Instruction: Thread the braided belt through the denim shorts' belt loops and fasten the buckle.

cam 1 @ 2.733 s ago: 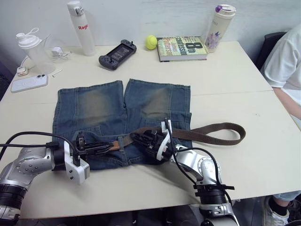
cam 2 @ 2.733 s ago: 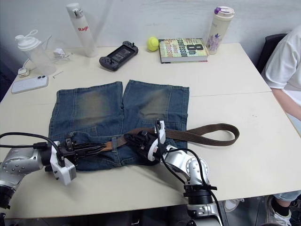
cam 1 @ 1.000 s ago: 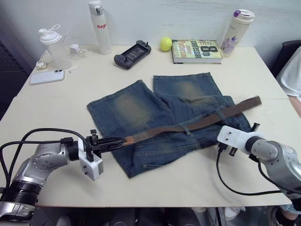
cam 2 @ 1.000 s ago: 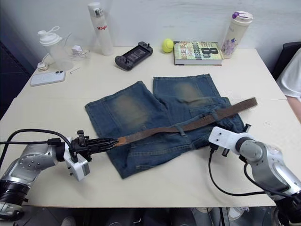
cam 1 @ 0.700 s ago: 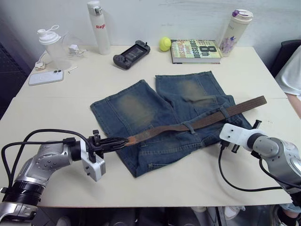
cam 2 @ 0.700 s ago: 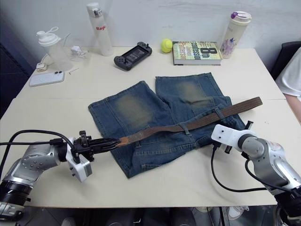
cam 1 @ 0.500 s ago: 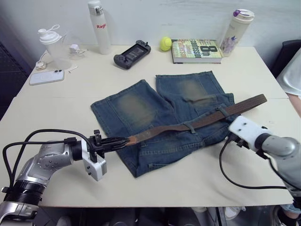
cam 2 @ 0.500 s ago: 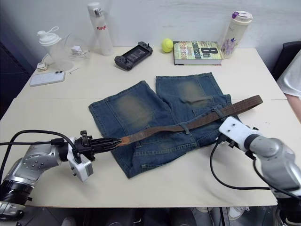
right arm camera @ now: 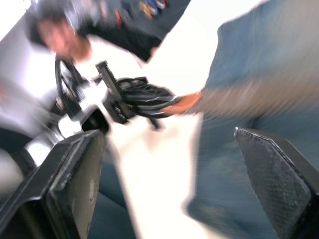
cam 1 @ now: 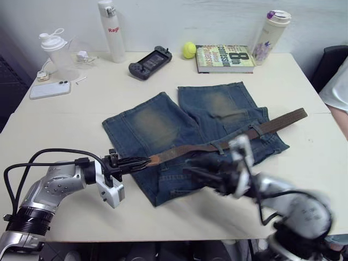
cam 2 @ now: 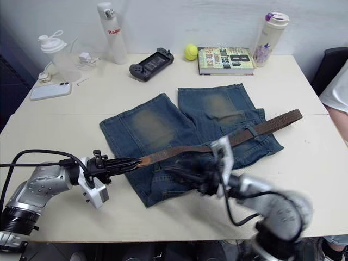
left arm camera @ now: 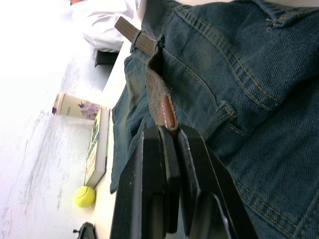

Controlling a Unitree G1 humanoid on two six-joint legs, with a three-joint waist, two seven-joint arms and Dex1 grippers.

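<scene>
The braided belt [cam 1: 217, 144] lies stretched across the denim shorts [cam 1: 179, 125] along the waistband, running from about eight o'clock, where its tan leather tip sits, out to three o'clock, where the free end pokes past the fabric onto the surface [cam 1: 163, 81]. It passes under at least one of the belt loops [cam 1: 220, 147] mid-waist, and another near the three o'clock side looks threaded too, so the threading seems well along. The left tool [cam 1: 142, 161] is pinched tight on the belt's tan tip, as the left wrist view confirms. The right tool [cam 2: 187, 166] sits over the waistband at about six o'clock, its fingers [right arm camera: 271, 172] spread wide and empty. The buckle isn't clearly visible, so by my reading fastening is not yet done, and any loops toward eight o'clock may yet need threading.
</scene>
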